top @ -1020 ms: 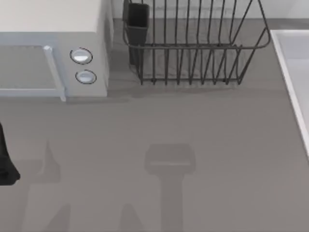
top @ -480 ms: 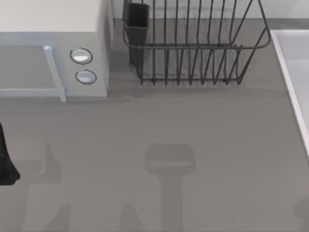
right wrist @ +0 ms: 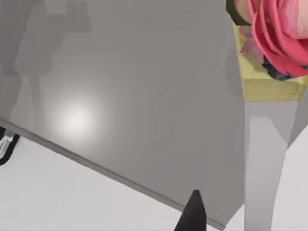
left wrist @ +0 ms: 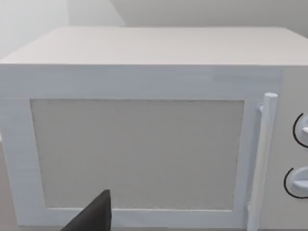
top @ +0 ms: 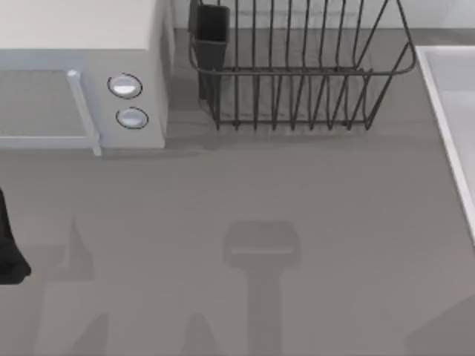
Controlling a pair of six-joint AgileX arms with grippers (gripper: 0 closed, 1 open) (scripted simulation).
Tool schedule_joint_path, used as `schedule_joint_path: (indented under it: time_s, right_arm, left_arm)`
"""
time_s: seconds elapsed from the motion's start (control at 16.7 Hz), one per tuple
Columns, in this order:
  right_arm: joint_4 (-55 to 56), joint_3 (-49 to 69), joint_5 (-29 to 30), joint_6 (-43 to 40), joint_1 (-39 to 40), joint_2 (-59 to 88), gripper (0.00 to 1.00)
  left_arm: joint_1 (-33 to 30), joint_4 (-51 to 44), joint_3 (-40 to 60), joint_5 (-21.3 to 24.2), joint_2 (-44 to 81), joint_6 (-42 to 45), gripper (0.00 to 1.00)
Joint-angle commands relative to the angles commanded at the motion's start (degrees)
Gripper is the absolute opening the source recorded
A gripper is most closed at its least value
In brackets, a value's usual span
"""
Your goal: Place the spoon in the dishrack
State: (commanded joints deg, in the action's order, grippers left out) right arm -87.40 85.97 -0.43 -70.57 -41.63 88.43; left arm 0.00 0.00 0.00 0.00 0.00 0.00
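From above, the dishrack (top: pixel 297 70) stands at the far side of the grey bench (top: pixel 297 208), its dark utensil cup (top: pixel 211 33) at the rack's left corner, with the white microwave (top: pixel 82 81) just left of it and a pale panel (top: pixel 453 111) along the right edge. The left arm (top: pixel 9 252) shows as a dark shape at the near-left edge, well apart from the rack. The left wrist view faces the microwave door (left wrist: pixel 137 154) and its handle (left wrist: pixel 262 159), with one dark fingertip of the left end effector (left wrist: pixel 94 216) low in front; whether it is wide or narrow I cannot tell. The right wrist view shows the bench edge, a pink flower (right wrist: pixel 281 33) on a yellow block (right wrist: pixel 269 79), and one dark fingertip of the right end effector (right wrist: pixel 192 214), its state likewise unclear.
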Motion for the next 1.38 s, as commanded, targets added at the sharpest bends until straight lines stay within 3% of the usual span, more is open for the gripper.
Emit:
schedule_joint_path:
  time_s: [0.24,0.48,0.72,1.14,1.38]
  right_arm:
    - [1.7,0.1,1.4,1.5,1.8,0.2,0.00]
    - [10.8,0.9,8.6,9.3,12.3,0.4,0.00]
    - [25.9,1.0,19.8,22.1,31.7,0.7,0.00]
    - [59.1,-1.1,42.4,50.2,72.9,-1.1,0.00]
    - [76.1,-2.5,53.7,63.9,91.0,-3.7,0.00]
  left_arm:
    - [0.0,0.0,0.0,0.0,0.0,0.0,1.00]
    - [0.0,0.0,0.0,0.0,0.0,0.0,1.00]
    - [0.0,0.0,0.0,0.0,0.0,0.0,1.00]
    - [0.0,0.0,0.0,0.0,0.0,0.0,1.00]
    - [0.0,0.0,0.0,0.0,0.0,0.0,1.00]
